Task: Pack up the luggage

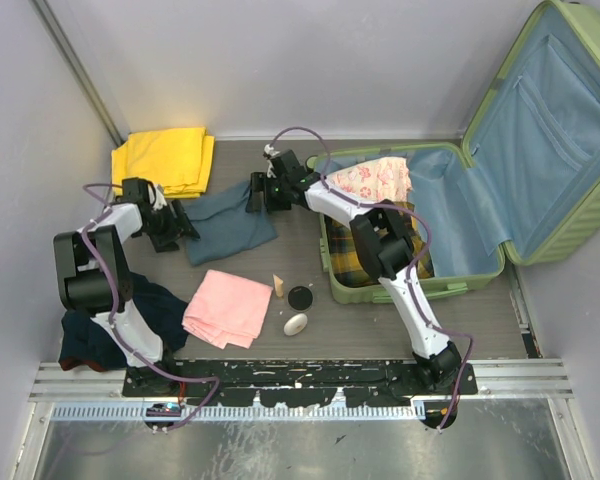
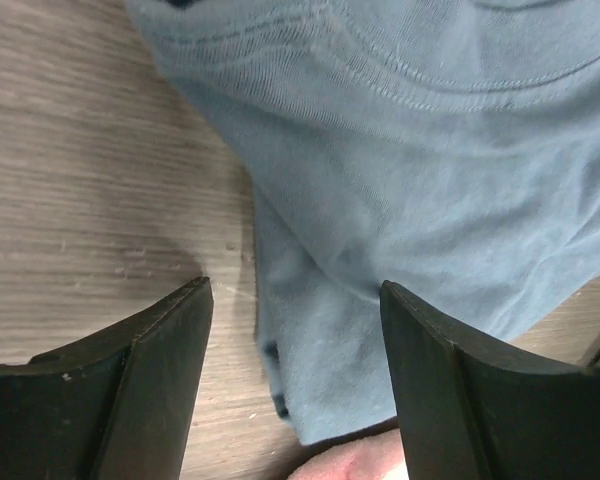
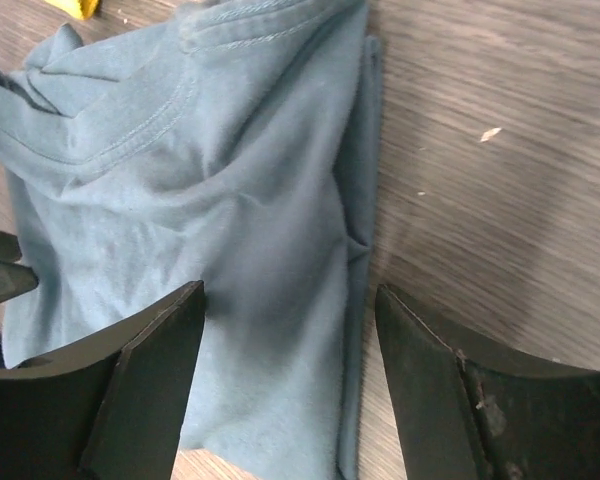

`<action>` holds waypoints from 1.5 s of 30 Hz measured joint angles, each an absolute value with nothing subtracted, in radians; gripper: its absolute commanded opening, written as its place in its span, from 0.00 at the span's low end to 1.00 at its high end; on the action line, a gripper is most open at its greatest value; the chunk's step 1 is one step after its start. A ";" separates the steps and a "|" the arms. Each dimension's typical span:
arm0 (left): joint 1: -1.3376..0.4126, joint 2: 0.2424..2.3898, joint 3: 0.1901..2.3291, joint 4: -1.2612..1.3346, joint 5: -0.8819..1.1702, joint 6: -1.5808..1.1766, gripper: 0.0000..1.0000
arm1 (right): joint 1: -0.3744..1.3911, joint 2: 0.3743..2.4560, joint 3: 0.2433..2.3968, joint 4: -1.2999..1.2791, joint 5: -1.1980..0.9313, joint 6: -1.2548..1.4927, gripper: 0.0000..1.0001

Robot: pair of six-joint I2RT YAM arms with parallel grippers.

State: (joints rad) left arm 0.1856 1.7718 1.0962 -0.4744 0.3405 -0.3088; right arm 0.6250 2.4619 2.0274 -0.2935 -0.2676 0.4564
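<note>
The blue shirt (image 1: 225,222) lay on the table (image 1: 480,320) between the hands, its left edge under the released left hand (image 2: 295,290) and its right edge under the released right hand (image 3: 290,295). The open luggage (image 1: 400,290) sat to the right, nearer the right arm.

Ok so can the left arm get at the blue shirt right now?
Probably yes. The left fingers, open, hover over the shirt at its edge with nothing between, and the right fingers are at the shirt's opposite side, not blocking.
</note>
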 measured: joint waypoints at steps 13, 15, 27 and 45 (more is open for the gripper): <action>0.097 1.824 1.107 -0.401 0.371 -0.332 0.01 | 0.675 2.476 2.022 -0.284 -0.328 0.525 0.05; 0.091 1.823 1.108 -0.403 0.375 -0.331 0.00 | 0.674 2.476 2.028 -0.290 -0.334 0.516 0.01; -0.040 1.541 1.192 -0.434 0.395 -0.299 0.00 | 0.614 2.299 2.093 -0.442 -0.334 0.390 0.01; -0.686 1.686 1.629 -0.347 0.248 -0.357 0.00 | 0.133 1.548 1.708 -0.725 -0.380 0.047 0.01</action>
